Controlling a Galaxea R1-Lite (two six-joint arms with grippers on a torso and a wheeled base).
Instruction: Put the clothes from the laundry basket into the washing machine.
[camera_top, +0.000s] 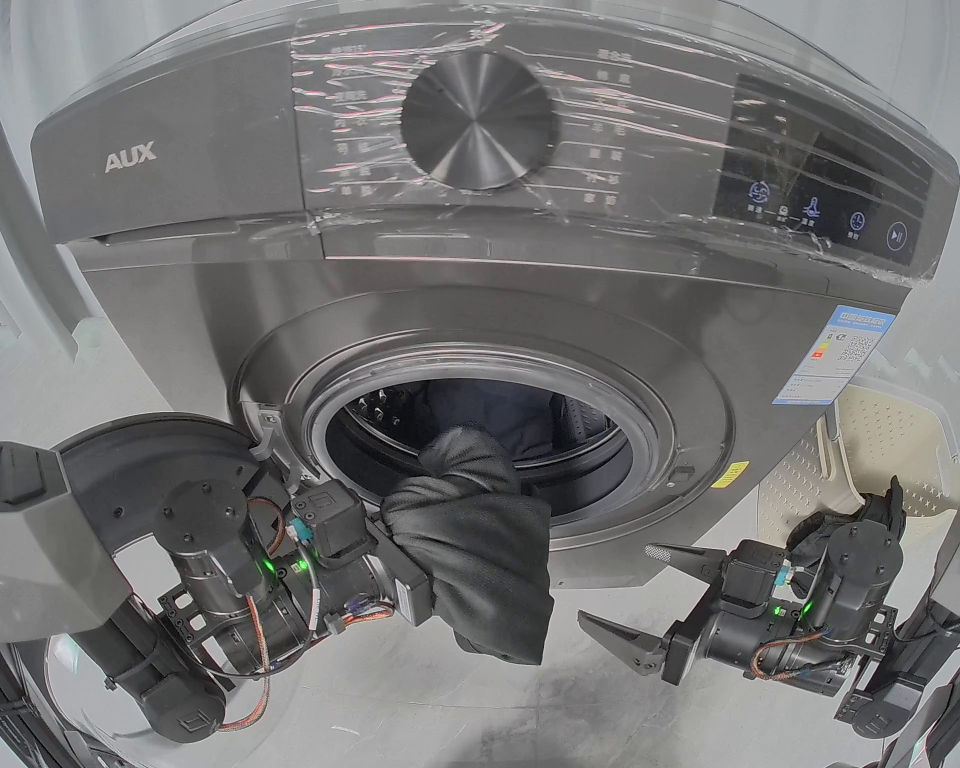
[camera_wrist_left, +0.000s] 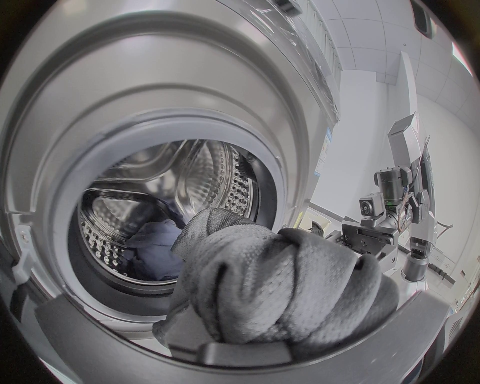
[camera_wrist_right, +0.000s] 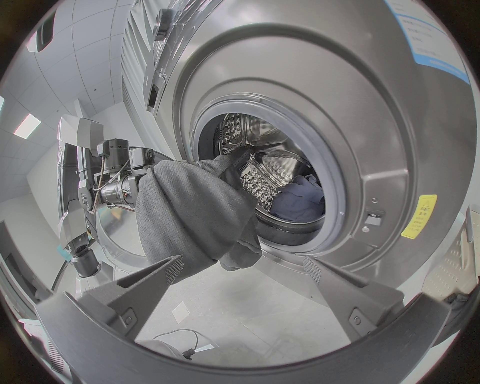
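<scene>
The laundry basket (camera_top: 900, 440) runs off my head view's right edge. The dark grey garment (camera_top: 480, 560) blocks part of the navy garment (camera_top: 500, 412) inside the drum (camera_top: 585, 420).

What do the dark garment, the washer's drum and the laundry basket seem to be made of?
The dark garment: soft knitted fabric, matte; fine weave and folds show. The drum: probably stainless steel, shiny; embossed, perforated. The laundry basket: likely cream plastic; rigid wall with holes.

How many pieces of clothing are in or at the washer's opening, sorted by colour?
1 dark grey garment, at the opening
1 dark blue garment, inside the drum
Total: 2
</scene>
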